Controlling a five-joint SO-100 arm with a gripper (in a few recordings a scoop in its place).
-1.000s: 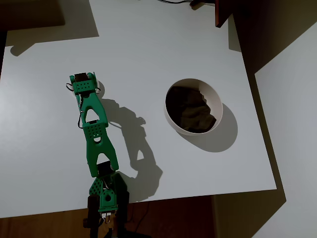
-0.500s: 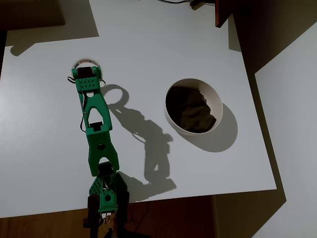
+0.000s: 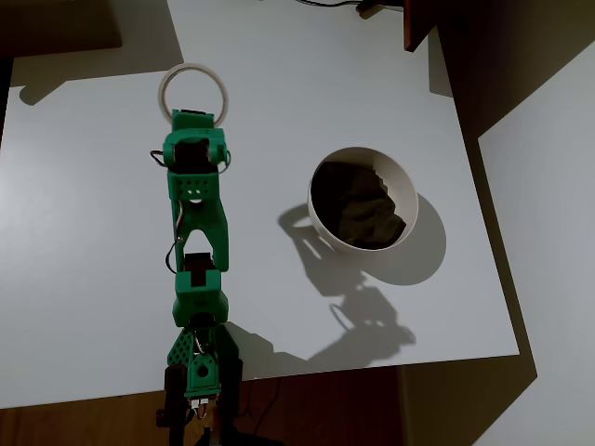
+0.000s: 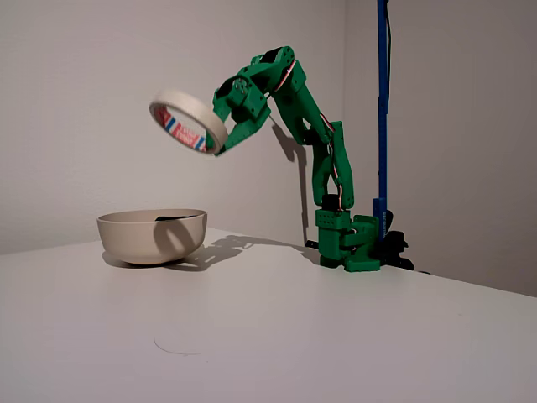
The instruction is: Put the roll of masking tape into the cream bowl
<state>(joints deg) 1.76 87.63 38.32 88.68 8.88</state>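
High on the left of the fixed view I see the roll of masking tape (image 4: pixel 190 122) hanging in the air, tilted so its open centre faces down and left, with red and blue print showing on its inner core. My gripper (image 4: pixel 225 133) has its fingers clamped on the ring's right-hand edge — the tape is well clear of the white table (image 4: pixel 277 336). Below it sits the cream bowl (image 4: pixel 152 236), resting on the table, and from this side the ring appears to hang above the bowl's right rim, though depth is hard to judge here. Further right the green arm (image 4: pixel 323 151) arches back down to its base (image 4: pixel 348 239), beside a blue pole (image 4: pixel 383 109). From overhead the picture is different: the tape (image 3: pixel 193 92) lies at the upper left of the table (image 3: pixel 84 232), the gripper (image 3: pixel 191 119) holding its near edge, the arm (image 3: pixel 197 242) stretched below it — and the bowl (image 3: pixel 363 198) sits well apart to the right, with something dark and crumpled (image 3: pixel 363 209) inside.
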